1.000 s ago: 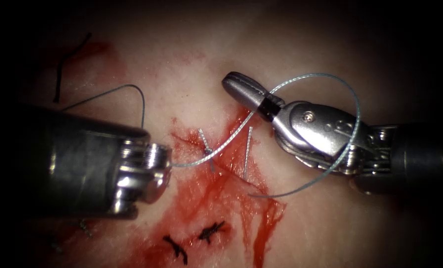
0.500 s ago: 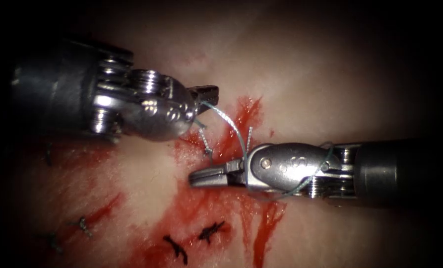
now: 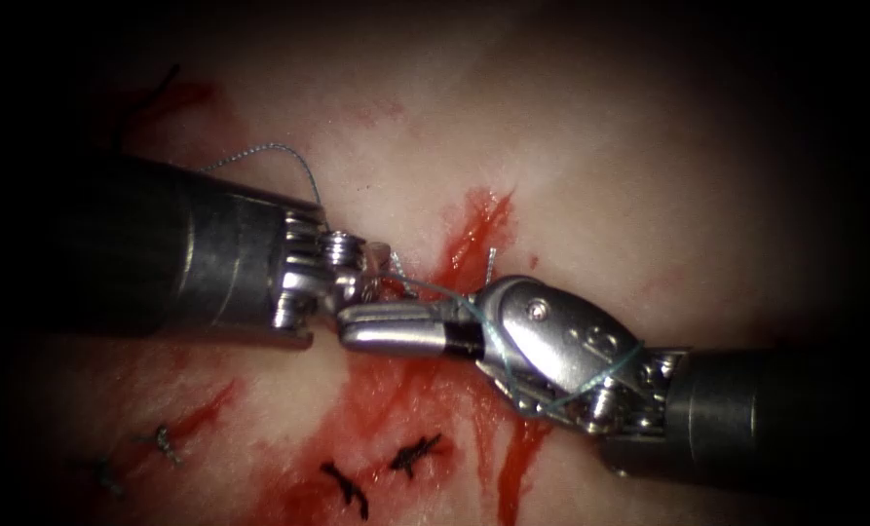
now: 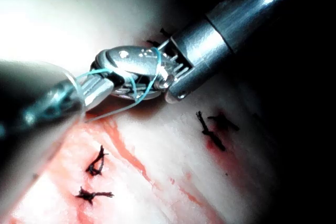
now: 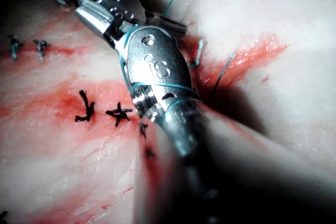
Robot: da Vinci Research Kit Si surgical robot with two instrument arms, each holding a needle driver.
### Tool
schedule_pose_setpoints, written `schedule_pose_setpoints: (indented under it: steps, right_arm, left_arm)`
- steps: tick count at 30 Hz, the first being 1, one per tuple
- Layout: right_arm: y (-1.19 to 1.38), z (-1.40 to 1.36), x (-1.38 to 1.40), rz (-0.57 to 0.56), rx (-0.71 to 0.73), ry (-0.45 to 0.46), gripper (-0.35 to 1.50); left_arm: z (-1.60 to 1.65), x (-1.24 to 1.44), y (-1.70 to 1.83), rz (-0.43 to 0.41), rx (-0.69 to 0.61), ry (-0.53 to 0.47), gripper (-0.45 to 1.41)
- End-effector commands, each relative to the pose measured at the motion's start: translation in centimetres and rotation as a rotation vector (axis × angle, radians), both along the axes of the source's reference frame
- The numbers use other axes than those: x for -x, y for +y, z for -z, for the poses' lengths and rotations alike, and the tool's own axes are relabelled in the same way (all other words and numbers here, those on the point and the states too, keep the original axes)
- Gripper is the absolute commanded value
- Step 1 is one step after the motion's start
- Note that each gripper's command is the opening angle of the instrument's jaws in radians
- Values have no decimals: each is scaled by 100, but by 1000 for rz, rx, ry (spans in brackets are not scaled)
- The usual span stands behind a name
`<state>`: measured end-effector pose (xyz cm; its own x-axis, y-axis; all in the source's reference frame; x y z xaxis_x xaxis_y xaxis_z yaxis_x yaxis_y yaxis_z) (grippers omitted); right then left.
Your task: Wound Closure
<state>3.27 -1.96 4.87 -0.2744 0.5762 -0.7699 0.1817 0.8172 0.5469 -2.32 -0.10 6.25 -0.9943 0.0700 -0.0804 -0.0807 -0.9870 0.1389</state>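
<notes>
1. The right tool [image 3: 357,334] is seen with its jaws pressed together, pointing left over the cut [image 3: 473,234]; whether they pinch anything cannot be told.
2. Teal thread [image 3: 590,378] is wound around its wrist.
3. The left tool [image 3: 381,261] lies just beside the right jaws' tip; its jaw state cannot be told.
4. Thread also arcs over the left shaft.
5. Open tissue [image 3: 649,175] lies right of the cut.
6. No needle is made out.

two dark finished knots [image 3: 386,469] are seen low on the red-stained patch, side by side but apart. two smaller knots [image 3: 132,458] are set further left. a dark loose thread end [image 3: 167,78] is seen far up on the left.
</notes>
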Motion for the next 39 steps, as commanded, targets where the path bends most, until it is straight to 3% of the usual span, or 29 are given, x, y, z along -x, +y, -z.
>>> schedule_pose_setpoints:
  steps: [1,7,13,15,16,17,18,19,20,23,26,30,35,39]
  right_arm:
    - [0,-3,-6,-22,-25,16,-35]
    - [10,1,4,-158,-54,-14,-35]
    - [24,3,14,-261,-84,14,-35]
    - [27,5,18,-392,-125,-45,-35]
    - [26,7,17,-482,-132,-149,-35]
    - [24,10,17,-475,-106,-289,-35]
    - [22,13,16,-476,-135,-363,-35]
    - [22,13,16,-476,-135,-363,-35]
    - [16,18,15,-499,-195,-533,-35]
    - [12,22,14,-533,-287,-640,-35]
    - [5,9,24,-503,-404,-787,-35]
    - [-8,-10,39,-496,-502,-894,-35]
    - [-19,-43,57,-552,-638,-941,-35]
    - [-21,-57,72,-566,-697,-999,-35]
  left_arm:
    - [-7,4,-4,-7,-4,4,-45]
    - [-4,-4,-10,-18,-22,10,-45]
    - [1,-5,-14,-15,-28,15,-45]
    - [6,-3,-17,-24,-31,9,-45]
    - [10,0,-20,-26,-35,3,-45]
    - [14,3,-22,-33,-37,1,-45]
    - [17,5,-23,-36,-39,0,-45]
    - [17,5,-23,-36,-39,0,-45]
    - [23,9,-24,-37,-45,-6,-45]
    - [33,15,-26,-46,-46,-3,-45]
    - [39,27,-34,-57,-36,-12,-45]
    - [42,33,-39,-59,-34,-7,-45]
    - [41,43,-62,-164,-15,-13,-45]
    - [46,49,-70,-172,-24,-11,-45]
